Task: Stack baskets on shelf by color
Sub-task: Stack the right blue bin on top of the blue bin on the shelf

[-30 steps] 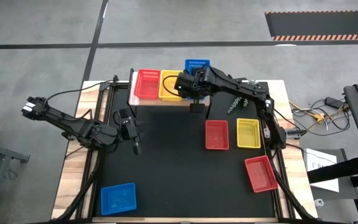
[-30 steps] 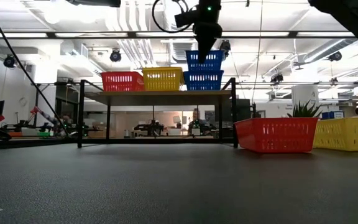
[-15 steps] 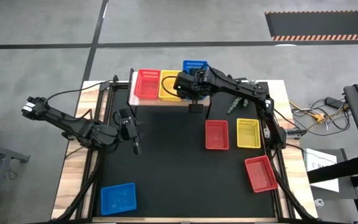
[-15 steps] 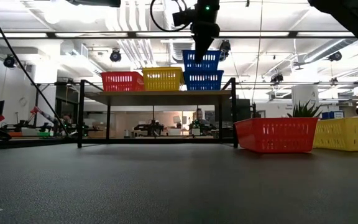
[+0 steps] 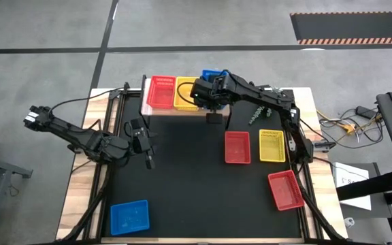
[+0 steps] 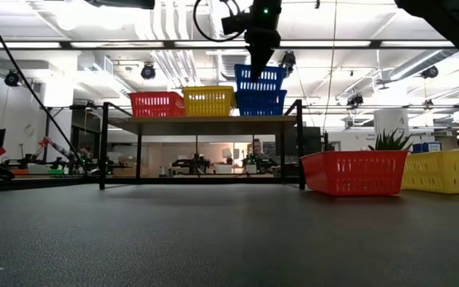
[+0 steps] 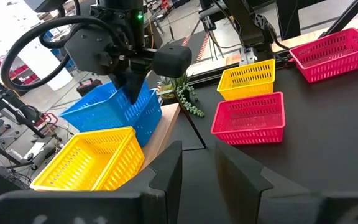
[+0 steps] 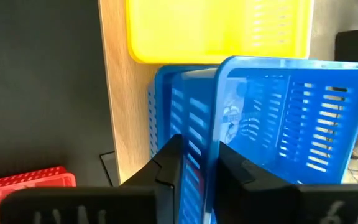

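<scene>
Blue on blue: upper blue basket (image 6: 259,77) sits tilted in the lower blue basket (image 6: 260,102) at the right end of the shelf (image 6: 202,121), not nested flat.
Right end effector (image 6: 259,65): fingers straddle the upper basket's near wall; whether pinching or loosening, cannot tell.
Left end effector (image 5: 149,159): idle over the counter's left side, fingers narrowly spread, nothing held.
Risk, tilt: letting go now could leave the basket cocked, or let it slide off the shelf's right end.
Risk, snag: a finger catching the perforated wall on withdrawal could drag both baskets.
Neighbours: yellow basket (image 6: 208,101) and red basket (image 6: 156,104) alongside; a sideways shove would disturb them.
Remaining: two red, one yellow, one blue on the counter (image 5: 182,177).
</scene>
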### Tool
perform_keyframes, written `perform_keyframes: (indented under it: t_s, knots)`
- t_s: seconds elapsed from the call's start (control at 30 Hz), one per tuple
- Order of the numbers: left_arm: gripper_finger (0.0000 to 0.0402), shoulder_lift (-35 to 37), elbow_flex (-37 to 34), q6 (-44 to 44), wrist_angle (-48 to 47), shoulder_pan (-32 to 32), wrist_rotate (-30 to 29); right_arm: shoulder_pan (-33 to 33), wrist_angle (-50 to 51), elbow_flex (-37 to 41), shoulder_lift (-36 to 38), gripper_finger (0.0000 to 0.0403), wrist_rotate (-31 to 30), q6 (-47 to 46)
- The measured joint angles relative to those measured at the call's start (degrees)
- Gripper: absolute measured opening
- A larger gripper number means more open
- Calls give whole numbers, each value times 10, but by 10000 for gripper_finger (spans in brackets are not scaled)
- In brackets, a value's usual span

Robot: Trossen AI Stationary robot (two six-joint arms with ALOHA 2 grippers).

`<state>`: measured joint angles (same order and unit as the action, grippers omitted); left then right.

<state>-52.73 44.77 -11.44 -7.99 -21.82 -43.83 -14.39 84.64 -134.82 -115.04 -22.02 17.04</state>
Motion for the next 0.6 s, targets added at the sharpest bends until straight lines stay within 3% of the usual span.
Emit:
perform_keyframes:
  t_s: [0.6]
  knots:
    - [79, 0, 0, -10, 0, 0, 0, -5, 7, 0, 0, 54, 0, -4]
